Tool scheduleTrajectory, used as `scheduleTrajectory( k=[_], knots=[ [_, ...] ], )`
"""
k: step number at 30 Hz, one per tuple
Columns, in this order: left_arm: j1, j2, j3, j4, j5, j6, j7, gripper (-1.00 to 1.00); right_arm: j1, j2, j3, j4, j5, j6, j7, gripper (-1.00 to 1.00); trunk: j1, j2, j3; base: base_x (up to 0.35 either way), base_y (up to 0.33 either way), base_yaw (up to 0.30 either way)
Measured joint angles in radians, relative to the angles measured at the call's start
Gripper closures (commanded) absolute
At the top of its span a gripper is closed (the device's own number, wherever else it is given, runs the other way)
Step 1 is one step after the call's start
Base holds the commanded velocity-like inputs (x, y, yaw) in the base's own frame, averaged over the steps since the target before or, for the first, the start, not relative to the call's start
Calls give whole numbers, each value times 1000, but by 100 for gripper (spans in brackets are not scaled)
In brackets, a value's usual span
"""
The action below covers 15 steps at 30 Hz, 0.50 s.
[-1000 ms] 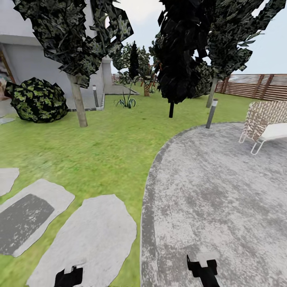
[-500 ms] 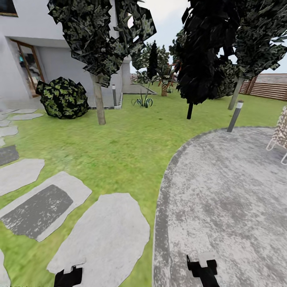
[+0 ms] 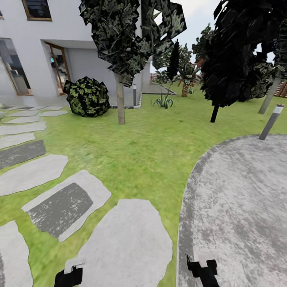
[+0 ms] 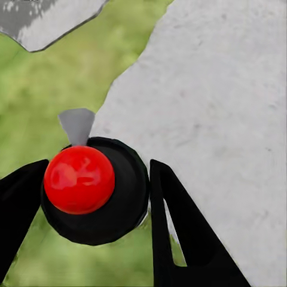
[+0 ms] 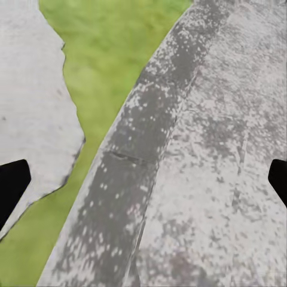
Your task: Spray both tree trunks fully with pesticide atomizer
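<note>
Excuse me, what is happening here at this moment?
A wheeled robot is in a garden. Its left gripper holds the pesticide atomizer, a black bottle with a red top, between its fingers above a stepping stone. Its right gripper is open and empty over the dark rim of the round concrete floor. One tree trunk stands ahead on the lawn near the house, so spraying has not yet begun.
</note>
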Motion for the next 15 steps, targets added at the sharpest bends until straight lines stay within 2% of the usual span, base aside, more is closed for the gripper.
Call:
scheduleTrajectory(
  k=[15],
  knots=[
    [-1, 0, 0, 15, 0, 0, -2, 100, 0, 0, 0, 1, 0, 0, 0, -100, 0, 0, -6, 280, 199, 278]
  ],
)
